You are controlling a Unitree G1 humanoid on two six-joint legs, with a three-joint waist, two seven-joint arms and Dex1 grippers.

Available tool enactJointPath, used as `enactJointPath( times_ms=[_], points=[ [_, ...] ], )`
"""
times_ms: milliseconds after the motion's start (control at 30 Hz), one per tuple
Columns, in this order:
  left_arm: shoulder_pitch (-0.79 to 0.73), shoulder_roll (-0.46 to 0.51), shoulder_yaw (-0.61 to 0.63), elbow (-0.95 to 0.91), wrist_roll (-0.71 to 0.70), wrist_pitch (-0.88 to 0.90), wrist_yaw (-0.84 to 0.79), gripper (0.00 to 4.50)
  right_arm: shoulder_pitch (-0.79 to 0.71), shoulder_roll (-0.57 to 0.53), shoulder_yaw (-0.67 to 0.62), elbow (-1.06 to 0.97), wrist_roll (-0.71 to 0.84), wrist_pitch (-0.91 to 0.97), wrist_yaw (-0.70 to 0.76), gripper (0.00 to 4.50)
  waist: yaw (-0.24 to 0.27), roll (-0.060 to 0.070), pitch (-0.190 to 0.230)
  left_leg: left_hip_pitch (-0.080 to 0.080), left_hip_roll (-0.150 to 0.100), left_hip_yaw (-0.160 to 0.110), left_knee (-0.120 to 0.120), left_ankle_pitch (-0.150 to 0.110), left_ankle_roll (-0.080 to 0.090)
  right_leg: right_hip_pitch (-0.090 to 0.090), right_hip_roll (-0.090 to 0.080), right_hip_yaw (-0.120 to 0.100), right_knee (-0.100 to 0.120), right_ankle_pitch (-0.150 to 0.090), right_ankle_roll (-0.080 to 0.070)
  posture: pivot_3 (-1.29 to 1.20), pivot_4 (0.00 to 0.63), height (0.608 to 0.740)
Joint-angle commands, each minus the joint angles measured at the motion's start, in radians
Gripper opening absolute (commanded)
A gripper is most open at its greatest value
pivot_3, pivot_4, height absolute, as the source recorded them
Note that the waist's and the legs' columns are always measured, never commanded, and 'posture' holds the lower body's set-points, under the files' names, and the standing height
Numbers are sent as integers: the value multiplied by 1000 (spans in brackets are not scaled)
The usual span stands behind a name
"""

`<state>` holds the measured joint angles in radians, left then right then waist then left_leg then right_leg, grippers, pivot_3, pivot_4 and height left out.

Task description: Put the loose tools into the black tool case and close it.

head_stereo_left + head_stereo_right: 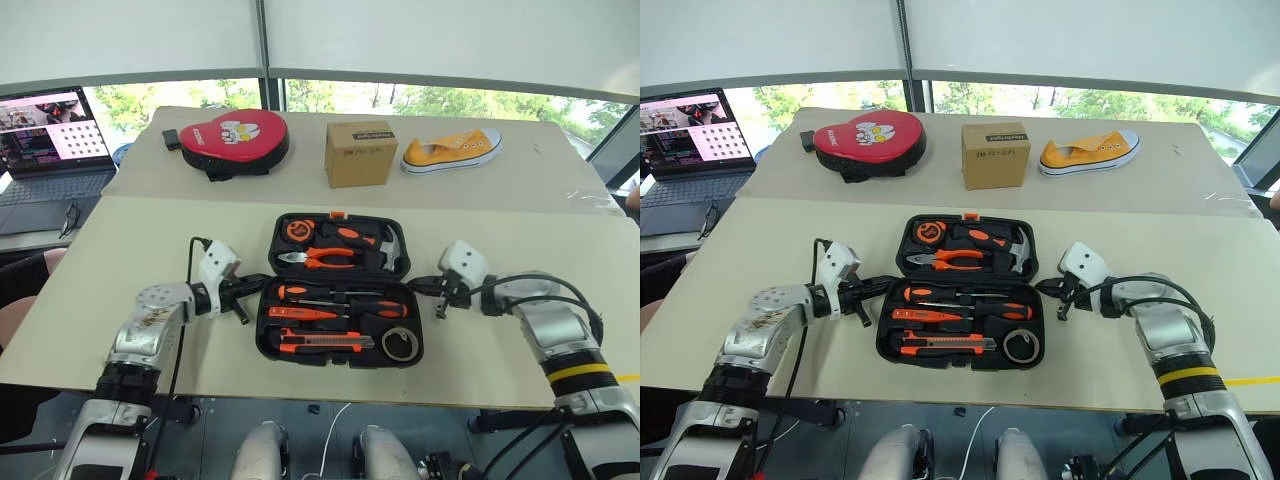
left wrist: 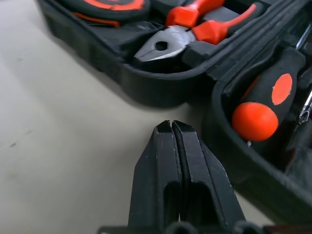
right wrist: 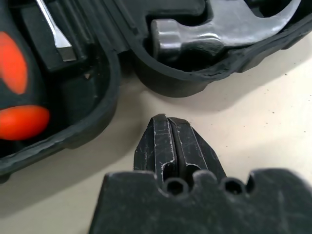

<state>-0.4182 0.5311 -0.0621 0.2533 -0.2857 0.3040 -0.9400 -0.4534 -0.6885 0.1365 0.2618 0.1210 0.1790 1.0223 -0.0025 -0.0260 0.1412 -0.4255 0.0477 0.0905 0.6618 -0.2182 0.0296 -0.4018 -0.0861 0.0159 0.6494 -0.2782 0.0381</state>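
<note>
Arms stretch forward over our desk (image 1: pixel 120 260), flanking the open black tool case (image 1: pixel 340 290). Our left tool (image 2: pixel 171 126) and right tool (image 3: pixel 168 119) aim inward at its hinge, fingers pressed together, empty.

Bright, even daylight from the windows (image 1: pixel 440 100) behind; soft shadows lie under the fingers (image 2: pixel 168 161). Wrist views blur slightly toward the edges.

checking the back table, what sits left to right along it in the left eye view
red padded pouch → cardboard box → yellow shoe
</note>
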Motion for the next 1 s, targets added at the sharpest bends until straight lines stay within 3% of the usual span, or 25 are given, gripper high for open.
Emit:
enactJointPath(
  times_ms=[33, 300, 467, 500, 667, 767, 933, 1000],
  points=[
    [5, 12, -14, -46, -19, 13, -72, 94, 30, 2, -13, -97, 32, 15, 23, 0, 0, 0, 0, 0, 0, 0, 0, 0, 0, 0, 0, 0, 0, 0, 0, 0, 150, 740],
    [81, 58, 21, -133, -55, 39, -132, 94, 142, -20, -44, -243, 60, 98, 14, 0, 2, 0, 0, 0, 1, 0, 0, 0, 1, 0, 0, 0, -1, 0, 0, 0, 150, 740],
    [91, 114, 64, -163, -63, 70, -132, 94, 136, -45, -114, -250, 91, 203, -27, 0, 2, 0, 0, 0, 1, 0, 0, 0, 0, 0, 0, 0, 0, 0, 0, 0, 150, 740],
    [93, 129, 76, -176, -72, 82, -140, 29, 131, -55, -130, -264, 113, 237, -22, 287, 2, 0, 0, 0, 1, 0, 0, 0, 0, 0, 0, 0, 0, 0, 0, 0, 150, 740],
    [-4, 261, 110, -242, -161, 460, -120, 1484, 26, -134, -175, -372, 236, 630, -40, 1563, -2, 0, 0, 0, 1, -1, 0, 0, 0, -1, 0, 0, 1, 0, 0, 0, 150, 740],
    [-99, 267, 112, -243, -195, 606, -84, 2578, -68, -180, -115, -380, 224, 808, -70, 2618, -1, 0, 0, 0, 1, -3, 0, 1, 0, -1, 1, 0, 2, 0, 0, 0, 150, 740],
    [-244, 230, 57, -182, -167, 769, 25, 4488, -268, -135, -58, -279, 243, 1029, -120, 4432, 0, -1, 0, 0, 0, -3, 0, 1, 0, -1, 1, 0, 1, 0, 0, 0, 150, 740],
    [-293, 185, 44, -147, -149, 801, 88, 4488, -342, -104, -12, -208, 208, 1041, -160, 4432, -2, -1, 0, -1, 0, -3, 0, 1, 0, -2, 1, 1, 2, 0, 0, 0, 150, 740]
  ],
)
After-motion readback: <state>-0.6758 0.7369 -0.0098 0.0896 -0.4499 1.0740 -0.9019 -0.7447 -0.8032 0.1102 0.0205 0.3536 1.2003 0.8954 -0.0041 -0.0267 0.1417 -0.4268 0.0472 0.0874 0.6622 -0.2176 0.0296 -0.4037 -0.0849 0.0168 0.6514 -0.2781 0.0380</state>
